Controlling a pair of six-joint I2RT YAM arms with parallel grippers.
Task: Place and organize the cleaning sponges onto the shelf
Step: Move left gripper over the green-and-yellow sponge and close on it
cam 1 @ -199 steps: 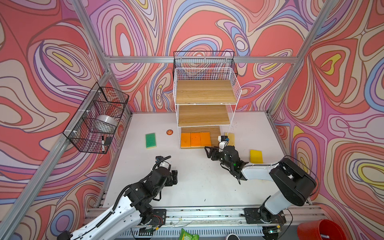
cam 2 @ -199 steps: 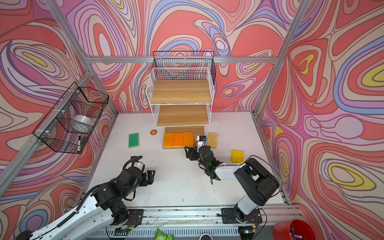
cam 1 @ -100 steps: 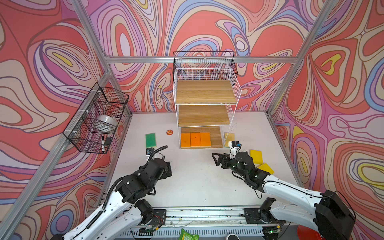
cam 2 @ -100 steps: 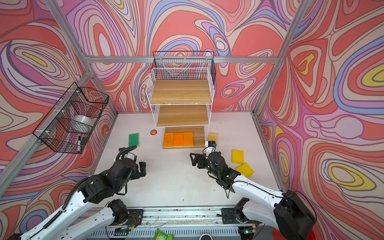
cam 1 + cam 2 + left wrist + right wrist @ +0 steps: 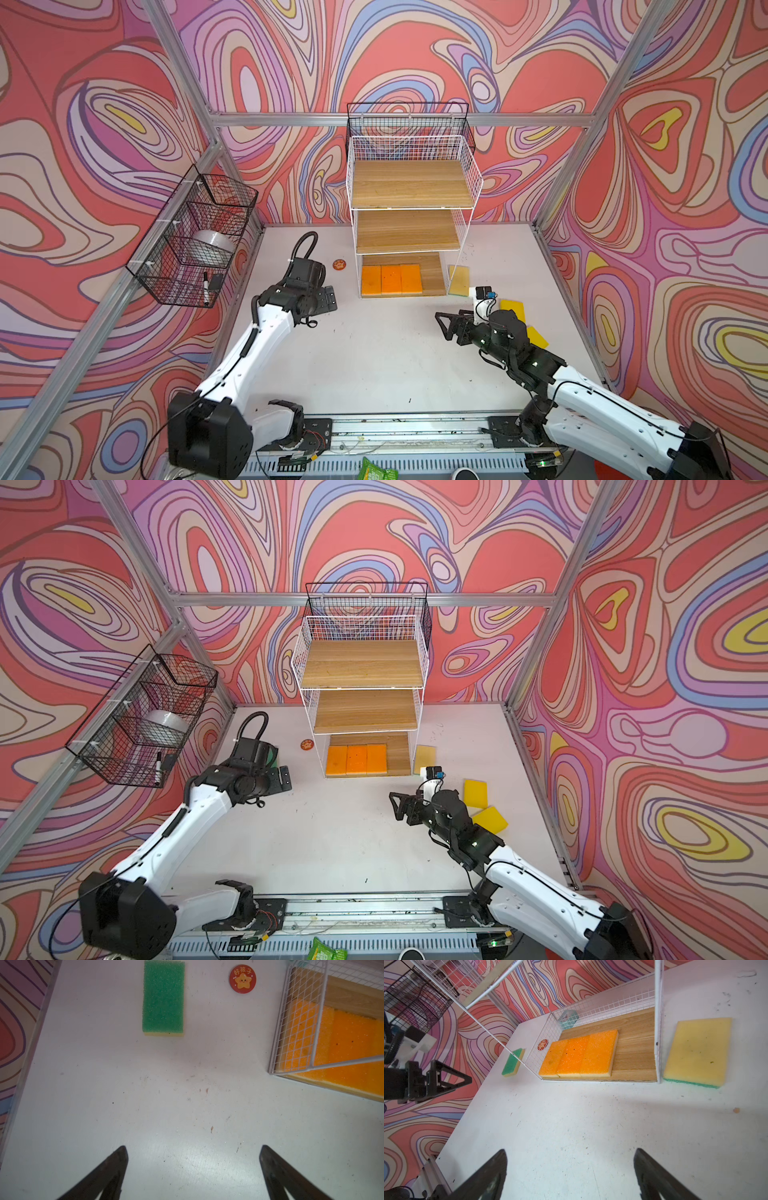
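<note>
The left claw [image 5: 193, 1147] is wide open. Its two dark fingers stand far apart above the white table [image 5: 187, 1095], and nothing is between them. Ahead of it the green sponge [image 5: 163, 997] lies flat on the table, green side up, with a thin pale yellow layer showing at its edge. Near this sponge lies a small round badge [image 5: 242, 979], red with a star on it.

The right claw [image 5: 570, 1149] is open too and holds nothing. It hangs over the table in front of the shelf [image 5: 411, 183]. On the lowest wooden board of the shelf three orange sponges [image 5: 391, 279] lie flat in a row, side by side and touching, on the left part of the board.

Just outside the right side of the shelf, a pale sponge [image 5: 697, 1049] lies on the table with its yellow face up and its green layer below. I cannot tell if it touches the wire post. Further right, beside the right arm, a yellow sponge [image 5: 475, 793] lies flat. A second yellow sponge [image 5: 490, 820] lies just beside it, turned at an angle and partly hidden by the arm.

A black wire basket [image 5: 195, 241] hangs on the left wall.
</note>
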